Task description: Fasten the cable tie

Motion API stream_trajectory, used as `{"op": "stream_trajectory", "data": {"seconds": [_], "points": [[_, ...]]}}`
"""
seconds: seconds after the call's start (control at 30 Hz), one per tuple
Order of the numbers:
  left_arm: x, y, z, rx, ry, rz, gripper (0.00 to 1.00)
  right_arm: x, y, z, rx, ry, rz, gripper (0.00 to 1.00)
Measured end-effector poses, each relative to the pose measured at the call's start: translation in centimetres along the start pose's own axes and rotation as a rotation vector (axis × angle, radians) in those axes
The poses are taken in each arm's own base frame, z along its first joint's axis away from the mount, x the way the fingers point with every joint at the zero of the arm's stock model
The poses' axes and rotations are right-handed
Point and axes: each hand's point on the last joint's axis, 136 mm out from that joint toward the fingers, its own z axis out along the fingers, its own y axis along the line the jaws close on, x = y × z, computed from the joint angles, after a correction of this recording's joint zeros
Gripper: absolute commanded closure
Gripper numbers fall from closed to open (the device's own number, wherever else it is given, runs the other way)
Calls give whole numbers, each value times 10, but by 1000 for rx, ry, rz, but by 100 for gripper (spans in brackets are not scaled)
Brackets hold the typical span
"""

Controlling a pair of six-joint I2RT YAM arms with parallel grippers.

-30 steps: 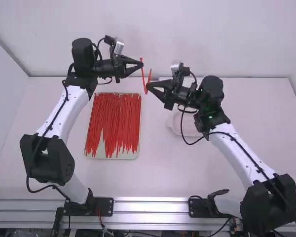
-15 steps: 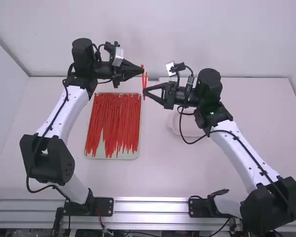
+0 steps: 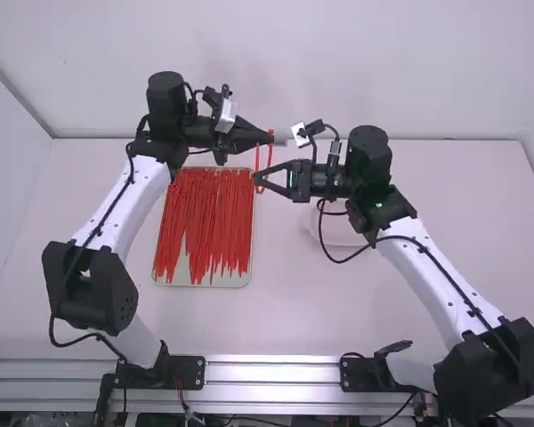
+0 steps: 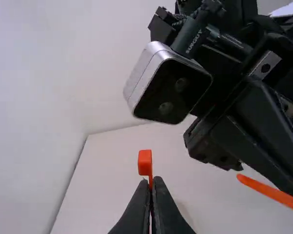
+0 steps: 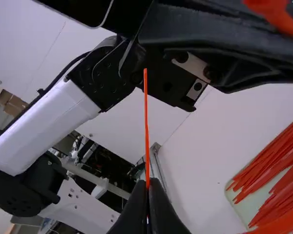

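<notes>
A red cable tie (image 3: 263,158) hangs bent in the air above the table's back middle, held by both arms. My left gripper (image 3: 270,137) is shut on it near its square head (image 4: 144,162), which sticks out just past the fingertips. My right gripper (image 3: 256,178) is shut on the thin tail end (image 5: 146,126), a little below and nearer than the left gripper. The tail's strap runs straight out from the right fingertips toward the left gripper's body (image 5: 185,39). Both grippers are raised well above the table and almost touch.
A flat tray (image 3: 242,282) with dozens of loose red cable ties (image 3: 205,222) lies on the table left of the middle, under and in front of the grippers. A clear container (image 3: 331,233) sits beneath the right arm. The right half of the table is otherwise bare.
The left gripper has moved right and the right gripper left and slightly down, bringing them closer together. The tie between them has bent into a loop.
</notes>
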Motion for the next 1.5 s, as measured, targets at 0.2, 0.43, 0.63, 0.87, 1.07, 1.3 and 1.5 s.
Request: {"op": "stream_trajectory", "data": {"seconds": [0.2, 0.43, 0.63, 0.87, 1.07, 1.3, 1.5], "points": [[2, 4, -8, -20, 6, 28, 98, -5, -5, -6, 15, -18, 32, 100], [3, 3, -8, -19, 8, 76, 98, -8, -8, -7, 33, -35, 54, 100], [1, 3, -7, -17, 6, 127, 98, -11, -12, -9, 51, -53, 57, 100], [1, 4, -7, -17, 6, 171, 98, -15, -16, -12, 65, -70, 81, 100], [0, 1, -2, -6, 2, 195, 98, -15, -16, -12, 66, -70, 82, 100], [0, 0, 0, 0, -1, 228, 98, -15, -16, -12, 66, -70, 82, 100], [0, 0, 0, 0, -1, 228, 98, -15, -16, -12, 66, -70, 89, 100]]}}
